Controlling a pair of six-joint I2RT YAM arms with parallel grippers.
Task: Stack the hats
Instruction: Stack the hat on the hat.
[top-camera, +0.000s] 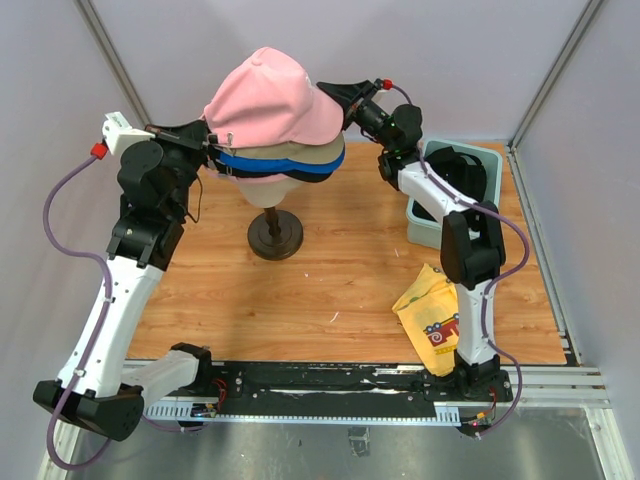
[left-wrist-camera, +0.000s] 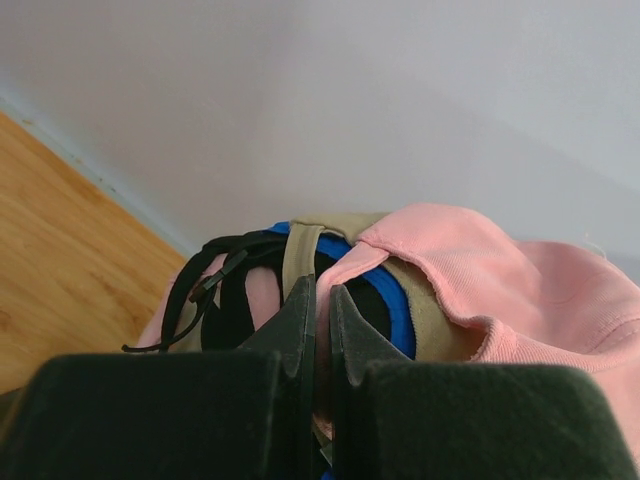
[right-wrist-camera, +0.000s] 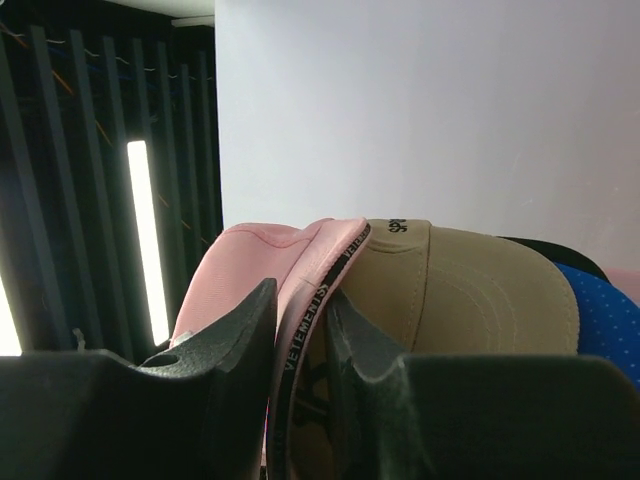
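While both hands pinch the pink cap (top-camera: 265, 100), it crowns the stack on the mannequin head (top-camera: 270, 192).
From the top view I read its long axis as running 9 to 3 o'clock: my left hand (top-camera: 208, 143) is nipped almost closed on the rear edge at 9, and my right hand (top-camera: 345, 100) is narrowed onto the brim tip at 3, so each arm has its own end. The lower caps (top-camera: 290, 163) (tan, blue, black) sit directly beneath it. The back wall lies close at 12, the pale teal bin (top-camera: 480, 165) sits near 4, and the bare counter (top-camera: 330, 285) gives room toward 6.
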